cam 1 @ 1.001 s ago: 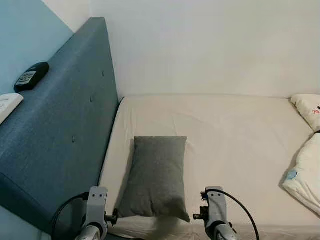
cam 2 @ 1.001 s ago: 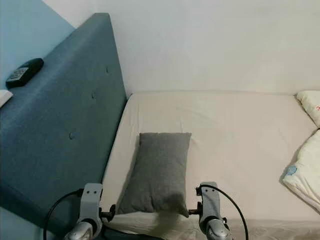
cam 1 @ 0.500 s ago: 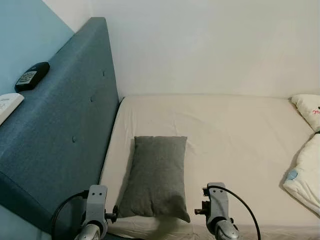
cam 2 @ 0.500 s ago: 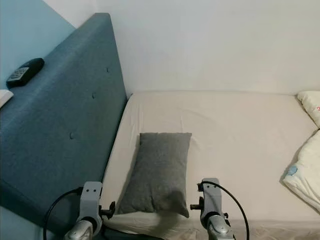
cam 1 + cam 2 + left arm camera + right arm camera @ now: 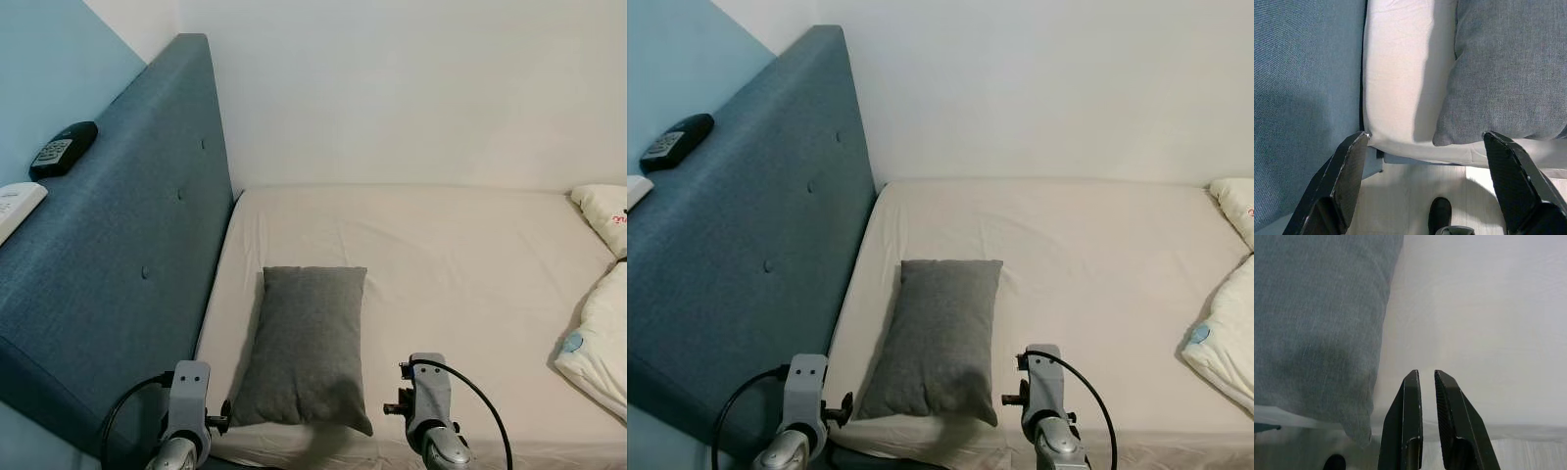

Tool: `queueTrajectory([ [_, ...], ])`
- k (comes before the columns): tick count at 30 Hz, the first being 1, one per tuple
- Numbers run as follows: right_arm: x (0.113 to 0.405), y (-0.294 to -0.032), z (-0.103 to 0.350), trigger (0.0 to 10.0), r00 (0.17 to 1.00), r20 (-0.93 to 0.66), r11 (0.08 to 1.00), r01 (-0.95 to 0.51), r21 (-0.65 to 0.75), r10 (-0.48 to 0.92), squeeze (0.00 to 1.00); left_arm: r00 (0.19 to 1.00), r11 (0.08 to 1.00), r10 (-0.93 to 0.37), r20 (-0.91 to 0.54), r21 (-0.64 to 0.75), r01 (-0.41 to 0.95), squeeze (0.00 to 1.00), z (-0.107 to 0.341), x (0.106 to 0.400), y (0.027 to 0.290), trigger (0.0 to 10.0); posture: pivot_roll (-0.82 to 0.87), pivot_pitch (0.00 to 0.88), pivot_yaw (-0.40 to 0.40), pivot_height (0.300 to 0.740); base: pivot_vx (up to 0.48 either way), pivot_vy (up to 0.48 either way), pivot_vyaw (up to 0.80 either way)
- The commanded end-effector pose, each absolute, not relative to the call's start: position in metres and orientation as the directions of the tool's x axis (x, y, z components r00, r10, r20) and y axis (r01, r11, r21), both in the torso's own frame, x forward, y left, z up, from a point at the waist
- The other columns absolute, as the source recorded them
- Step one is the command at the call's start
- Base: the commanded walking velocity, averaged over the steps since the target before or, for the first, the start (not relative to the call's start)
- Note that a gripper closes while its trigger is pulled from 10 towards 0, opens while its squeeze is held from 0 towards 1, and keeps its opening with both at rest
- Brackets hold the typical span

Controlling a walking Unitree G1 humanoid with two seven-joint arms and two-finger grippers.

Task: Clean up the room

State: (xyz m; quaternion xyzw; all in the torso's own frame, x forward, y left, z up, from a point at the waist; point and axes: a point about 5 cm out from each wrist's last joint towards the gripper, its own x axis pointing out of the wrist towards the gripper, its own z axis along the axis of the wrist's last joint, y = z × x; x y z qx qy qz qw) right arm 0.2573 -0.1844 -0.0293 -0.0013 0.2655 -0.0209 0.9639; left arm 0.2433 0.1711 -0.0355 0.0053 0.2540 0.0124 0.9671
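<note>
A cream bed [image 5: 460, 264] is bounded by a blue padded headboard [image 5: 127, 245] on the left and a white wall behind, with broad bare sheet across its middle. One grey pillow [image 5: 306, 345] is laid at the near edge beside the headboard. Two remotes (one black [image 5: 61, 149], one white [image 5: 16, 206]) are seen on the headboard's top. White bedding [image 5: 598, 333] is bunched at the right. The left gripper [image 5: 1425, 181] is spread wide above the pillow's corner, holding nothing. The right gripper [image 5: 1423, 382] is nearly closed, empty, just beside the pillow.
</note>
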Motion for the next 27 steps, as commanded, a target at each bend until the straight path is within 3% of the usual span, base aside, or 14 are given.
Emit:
queueTrajectory([
  [1, 0.2562, -0.1816, -0.0313, 10.0, 0.853, -0.520, 0.999, 0.044, 0.002, -0.037, 0.00, 0.861, 0.999, 0.031, -0.508, 0.025, -0.021, 0.00, -0.0395, 0.2389, 0.1714, 10.0, 0.00, 0.118, -0.040, 0.740, 0.000, 0.000, 0.00],
  [18, 0.2556, -0.1823, -0.0314, 10.0, 0.856, -0.516, 0.999, 0.042, 0.002, -0.035, 0.00, 0.858, 0.999, 0.039, -0.512, 0.038, -0.022, 0.00, -0.0395, 0.2392, 0.1761, 10.0, 0.00, 0.098, -0.034, 0.670, 0.000, 0.000, 0.00],
  [27, 0.2541, -0.1826, -0.0323, 10.0, 0.856, -0.517, 0.999, 0.037, 0.003, -0.030, 0.00, 0.856, 0.999, 0.033, -0.516, 0.043, -0.012, 0.00, -0.0400, 0.2389, 0.1753, 10.0, 0.01, 0.094, -0.034, 0.670, 0.000, 0.000, 0.00],
])
